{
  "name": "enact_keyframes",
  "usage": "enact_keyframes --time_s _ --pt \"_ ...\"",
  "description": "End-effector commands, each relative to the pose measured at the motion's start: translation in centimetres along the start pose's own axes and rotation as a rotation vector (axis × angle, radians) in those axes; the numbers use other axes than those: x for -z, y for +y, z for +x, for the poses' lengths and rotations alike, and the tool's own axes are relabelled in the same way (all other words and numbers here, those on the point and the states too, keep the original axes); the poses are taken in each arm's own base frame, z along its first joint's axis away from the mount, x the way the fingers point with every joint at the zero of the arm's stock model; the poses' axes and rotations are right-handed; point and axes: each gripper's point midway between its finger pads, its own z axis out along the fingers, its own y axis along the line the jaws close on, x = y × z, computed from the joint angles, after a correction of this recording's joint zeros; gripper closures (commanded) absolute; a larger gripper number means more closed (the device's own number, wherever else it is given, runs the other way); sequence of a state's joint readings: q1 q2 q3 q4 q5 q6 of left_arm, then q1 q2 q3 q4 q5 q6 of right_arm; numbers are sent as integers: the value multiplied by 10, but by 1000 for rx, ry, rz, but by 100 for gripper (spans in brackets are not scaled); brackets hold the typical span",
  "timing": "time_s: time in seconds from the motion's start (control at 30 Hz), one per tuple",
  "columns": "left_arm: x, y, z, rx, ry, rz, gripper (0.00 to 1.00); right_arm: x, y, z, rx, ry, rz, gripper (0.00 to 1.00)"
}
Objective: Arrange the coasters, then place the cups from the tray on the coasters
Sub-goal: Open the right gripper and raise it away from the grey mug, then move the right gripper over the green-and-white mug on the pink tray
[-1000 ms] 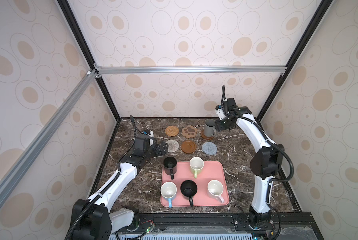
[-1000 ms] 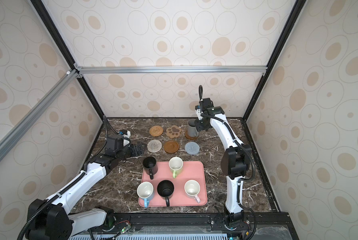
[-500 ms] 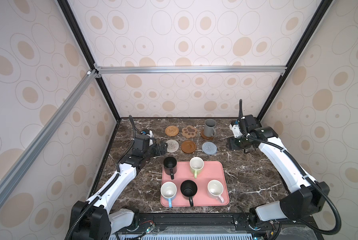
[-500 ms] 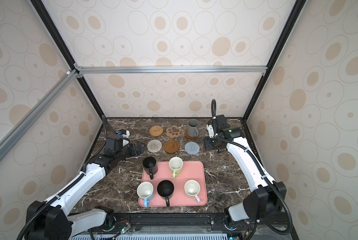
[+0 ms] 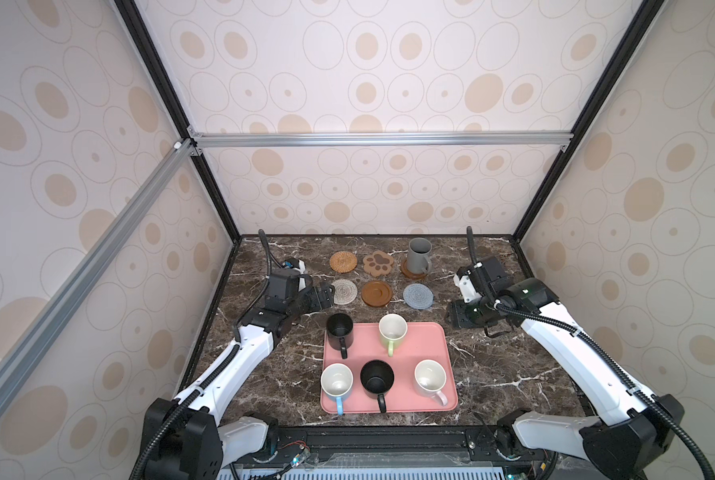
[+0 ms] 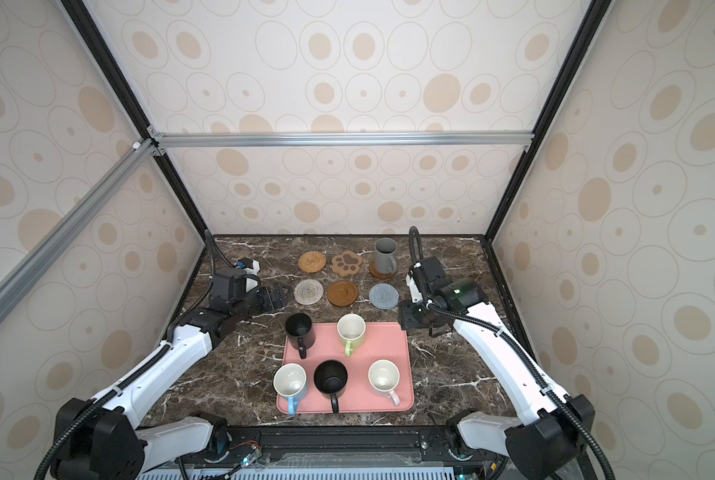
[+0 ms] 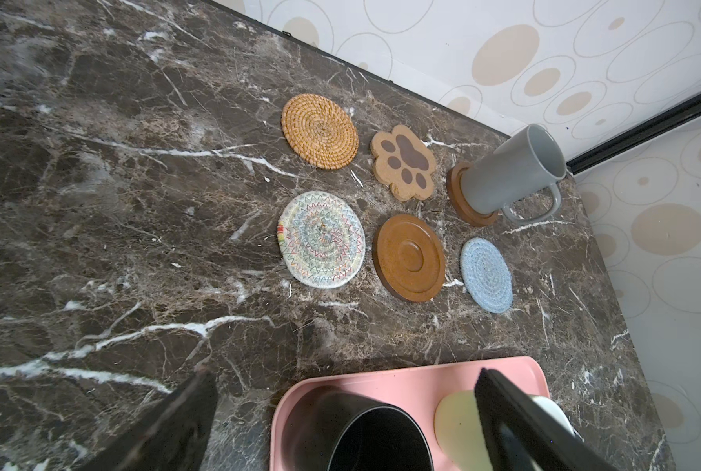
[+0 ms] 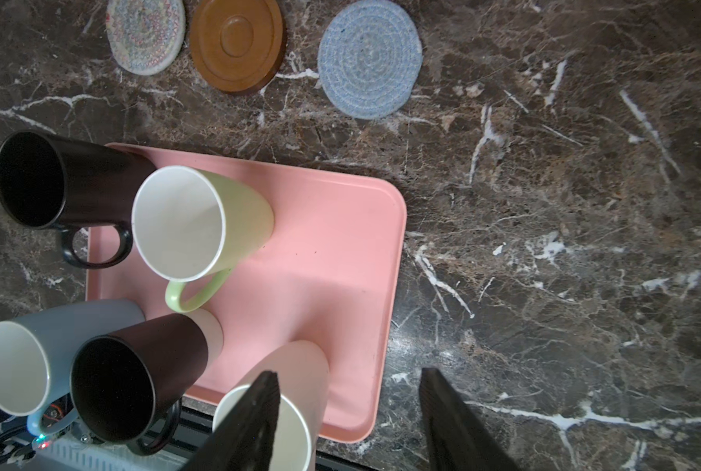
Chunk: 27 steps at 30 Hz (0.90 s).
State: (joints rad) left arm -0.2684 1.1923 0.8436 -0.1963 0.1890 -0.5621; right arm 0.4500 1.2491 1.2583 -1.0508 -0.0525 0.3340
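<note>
light green handled mug with white inside [image 5: 393, 329]: upright at the middle of the far edge of the large flat pink rectangular tray [image 5: 428, 345], handle pointing toward the near edge. just beyond that far edge, both free: grey-blue woven round coaster [image 5: 418, 296] and brown wooden rimmed disc [image 5: 376, 293]. right gripper [image 5: 454, 319] just off the tray's far right corner, jaws part way apart, empty; mug off to its left, only bare tray between. left gripper [image 5: 325, 296] spread wide, empty, nearer the black mug [image 5: 340, 328] at the far left corner. probably the right arm's pick: sideways reach, grip on the body clear of the handle.
</note>
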Motion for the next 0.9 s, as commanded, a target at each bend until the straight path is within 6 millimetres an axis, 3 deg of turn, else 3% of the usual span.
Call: enact_keyframes --time_s 0.0,0.87 --pt "7 -7 -18 -7 -55 16 0 -12 10 8 -25 50 8 41" --pt "5 -1 -11 23 -56 5 0 -58 73 31 18 145 39 41"
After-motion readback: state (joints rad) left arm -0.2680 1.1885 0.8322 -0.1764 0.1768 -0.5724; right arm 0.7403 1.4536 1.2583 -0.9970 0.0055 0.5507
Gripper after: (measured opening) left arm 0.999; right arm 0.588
